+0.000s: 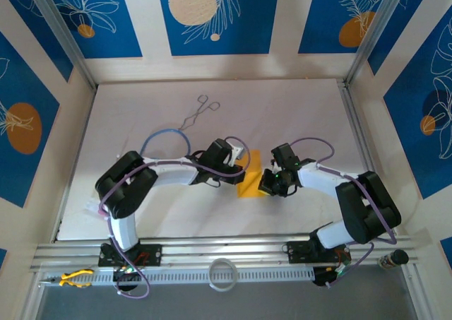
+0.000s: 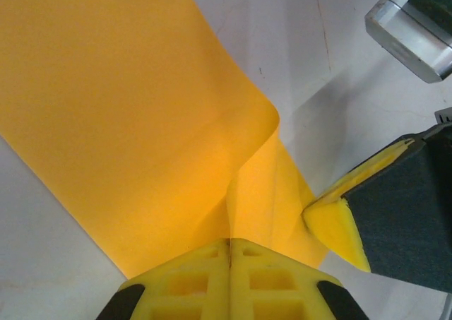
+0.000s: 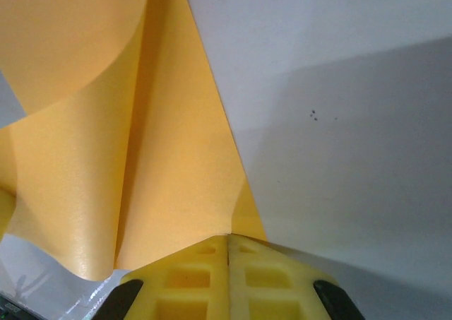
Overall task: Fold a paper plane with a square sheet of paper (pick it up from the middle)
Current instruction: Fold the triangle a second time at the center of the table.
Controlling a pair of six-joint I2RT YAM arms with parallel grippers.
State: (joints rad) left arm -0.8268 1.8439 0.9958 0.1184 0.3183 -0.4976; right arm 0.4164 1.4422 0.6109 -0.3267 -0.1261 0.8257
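Paper sheet [image 2: 127, 108], edges hidden between pinching fingers [image 2: 191, 285]

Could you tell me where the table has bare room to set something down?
Free: the far right of the table, between the forceps and the side rail; its far left corner; the near strip between the arm bases. Crowded: the centre, where left gripper and right gripper pinch the sheet, blue cable alongside.

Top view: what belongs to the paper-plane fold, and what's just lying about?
Job: paper; left tool and right tool, both shut on it.
Lying about: forceps; white ring; yellow pliers.
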